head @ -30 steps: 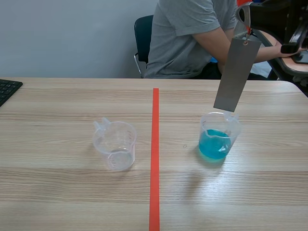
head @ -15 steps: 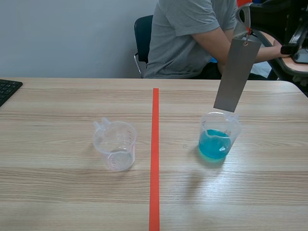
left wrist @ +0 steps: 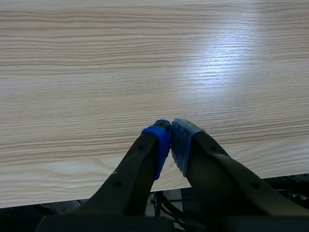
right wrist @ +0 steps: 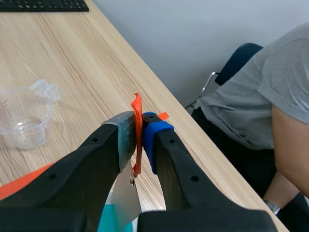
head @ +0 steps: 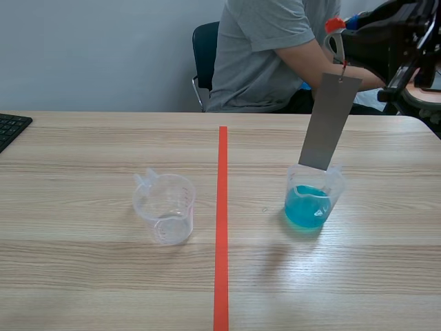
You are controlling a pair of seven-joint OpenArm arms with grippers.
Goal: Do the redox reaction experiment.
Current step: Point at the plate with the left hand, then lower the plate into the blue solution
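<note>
Off to the left, over bare table [left wrist: 145,58] by its near edge: left gripper [left wrist: 170,140], pads pressed together on nothing. Left of the red tape line [head: 222,221]: empty clear cup [head: 165,207]. Right of it: cup of blue liquid [head: 311,201], grey metal strip [head: 324,123] hanging tilted, lower end by its rim. Higher up: right gripper [right wrist: 138,133], pinching the strip's orange tab [right wrist: 137,108].
</note>
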